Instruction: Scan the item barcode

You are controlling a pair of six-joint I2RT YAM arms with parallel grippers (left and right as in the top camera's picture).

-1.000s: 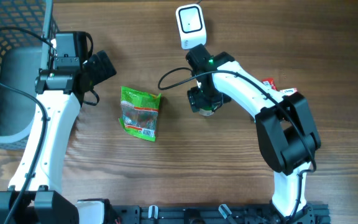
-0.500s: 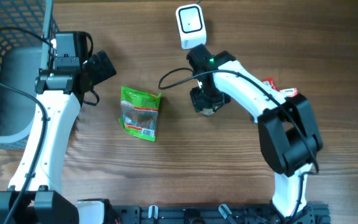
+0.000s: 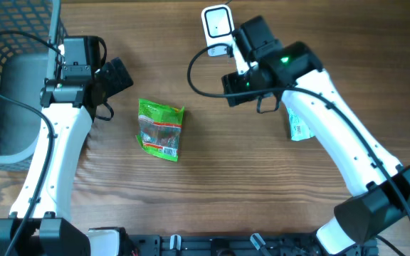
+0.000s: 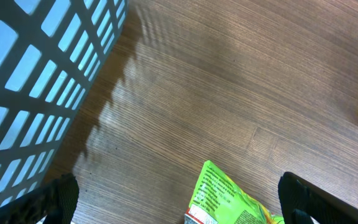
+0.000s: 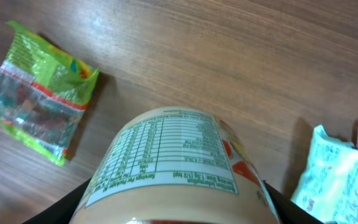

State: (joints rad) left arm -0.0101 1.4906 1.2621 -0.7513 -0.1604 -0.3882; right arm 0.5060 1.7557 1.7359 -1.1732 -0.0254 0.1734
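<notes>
The right gripper (image 5: 179, 208) has its jaws clamped on a cream round jar (image 5: 173, 162). The jar's base is cut off in the wrist view, only its nutrition panel shows, and from overhead the wrist hides it. It hangs above the wooden surface (image 3: 233, 178), just beside the white box-shaped scanner (image 3: 218, 30). A green plastic snack packet (image 3: 161, 129) lies between the arms and a pale packet (image 3: 299, 126) under the right arm. The left gripper (image 4: 178, 186) has its jaws wide apart and empty, near the grey mesh basket (image 4: 36, 81).

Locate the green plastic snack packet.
Overhead, the green snack packet lies left of centre on the wooden table, right of the left gripper, below-left of the white scanner.
</notes>
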